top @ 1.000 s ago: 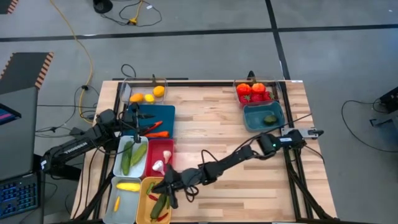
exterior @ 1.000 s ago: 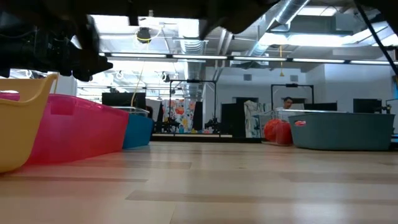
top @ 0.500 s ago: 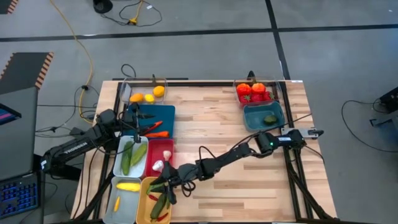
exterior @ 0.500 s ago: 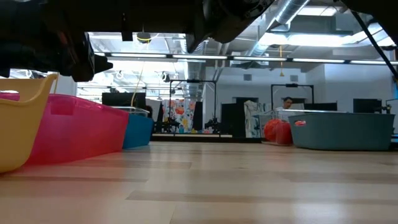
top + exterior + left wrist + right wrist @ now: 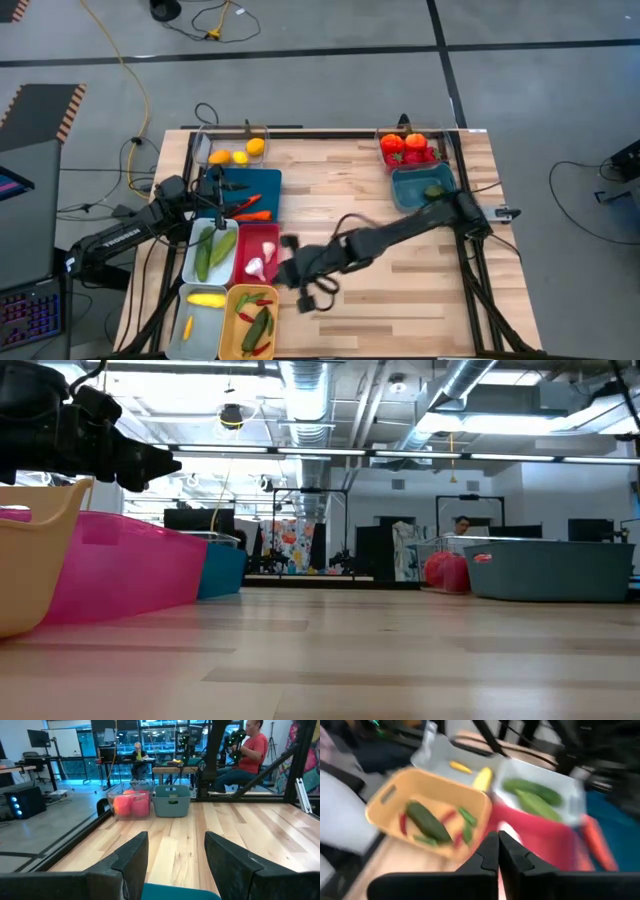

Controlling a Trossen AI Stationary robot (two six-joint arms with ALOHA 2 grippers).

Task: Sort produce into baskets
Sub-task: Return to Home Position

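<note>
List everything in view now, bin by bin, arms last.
citrus: three, orange and yellow, left clear bin
carrots: two showing, orange, dark blue bin
cucumbers: two, green, white bin
garlic: two, white, red bin
squash: one, yellow, pale grey-blue bin
chillies and dark cucumber: several, red and green, yellow bin
round produce: several, red and orange, right clear bin
avocado: one, green, teal bin
people: two, seated behind
left arm: dark, jaws open over dark blue bin
right arm: dark, jaws shut, beside red bin

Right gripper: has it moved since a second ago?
Yes. In the high view the right gripper has pulled off the yellow bin toward the table's middle, now beside the red bin.
</note>
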